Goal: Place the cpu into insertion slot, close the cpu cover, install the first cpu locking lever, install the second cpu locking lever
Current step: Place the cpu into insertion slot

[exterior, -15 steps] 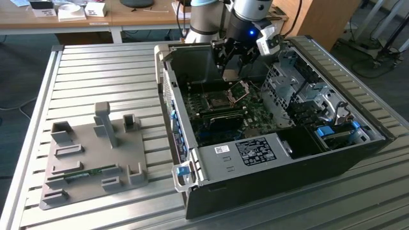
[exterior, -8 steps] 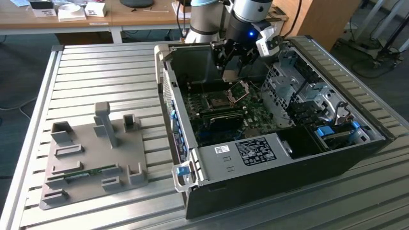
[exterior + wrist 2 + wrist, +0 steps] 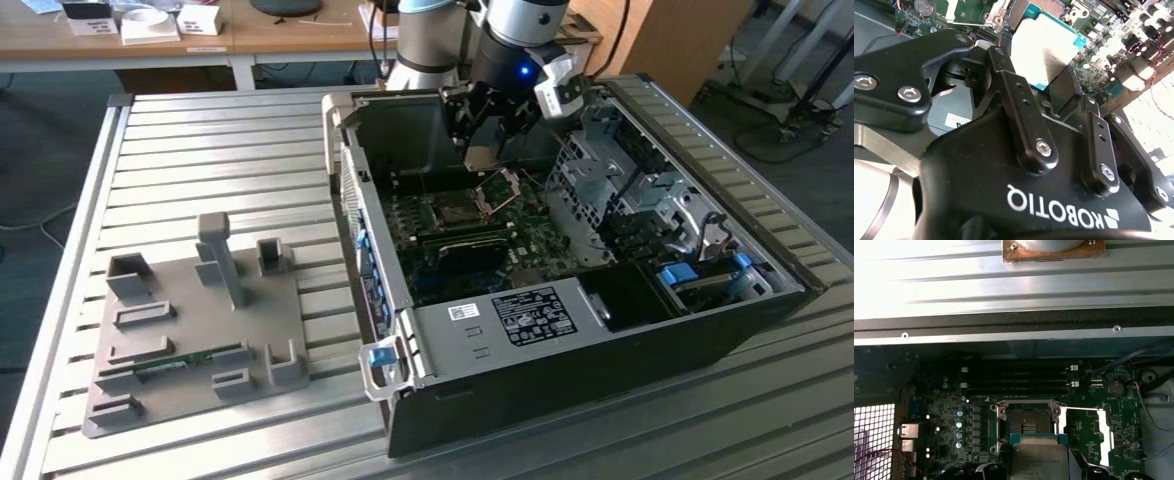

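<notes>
The cpu (image 3: 1038, 460) belongs in the open computer case (image 3: 601, 380) on the slatted table (image 3: 214, 140); on the green motherboard (image 3: 534, 240) the insertion slot (image 3: 454, 210) lies bare, with the cpu cover (image 3: 501, 190) tipped up at its two o'clock in the exterior view, leaving the way clear; the gripper (image 3: 483, 145), at one o'clock, pinches the cpu by opposite edges, I'd judge to keep its underside free; it is near the slot and not yet seated.

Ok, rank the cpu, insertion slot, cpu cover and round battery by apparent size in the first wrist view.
Largest, tied: cpu cover and insertion slot look alike.
Unranked: cpu, about the same, but nearer the camera and cut off by the picture edge.
Smallest: round battery, clearly.
</notes>
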Available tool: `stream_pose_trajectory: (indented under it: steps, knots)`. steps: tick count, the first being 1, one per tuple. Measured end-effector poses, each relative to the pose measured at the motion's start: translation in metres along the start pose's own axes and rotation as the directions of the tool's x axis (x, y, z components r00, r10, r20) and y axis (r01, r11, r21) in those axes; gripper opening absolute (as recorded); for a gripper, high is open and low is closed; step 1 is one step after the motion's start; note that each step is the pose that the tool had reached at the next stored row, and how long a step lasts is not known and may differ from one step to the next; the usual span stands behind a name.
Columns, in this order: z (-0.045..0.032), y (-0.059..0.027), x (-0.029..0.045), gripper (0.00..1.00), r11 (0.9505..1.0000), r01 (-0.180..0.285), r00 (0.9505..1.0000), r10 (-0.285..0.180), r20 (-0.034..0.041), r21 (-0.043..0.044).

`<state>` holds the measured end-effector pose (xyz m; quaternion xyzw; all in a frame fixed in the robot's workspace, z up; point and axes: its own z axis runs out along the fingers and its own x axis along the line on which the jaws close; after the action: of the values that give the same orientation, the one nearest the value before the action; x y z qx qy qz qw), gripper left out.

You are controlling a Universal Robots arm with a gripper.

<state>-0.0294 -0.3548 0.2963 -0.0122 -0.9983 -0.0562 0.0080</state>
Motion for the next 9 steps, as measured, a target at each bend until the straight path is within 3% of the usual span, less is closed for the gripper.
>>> stream_pose_trajectory:
  steps: [9]
  knots:
    - [0.0085,-0.0011,-0.0001,0.54,1.0,0.0,1.0,0.0,0.0,0.0]
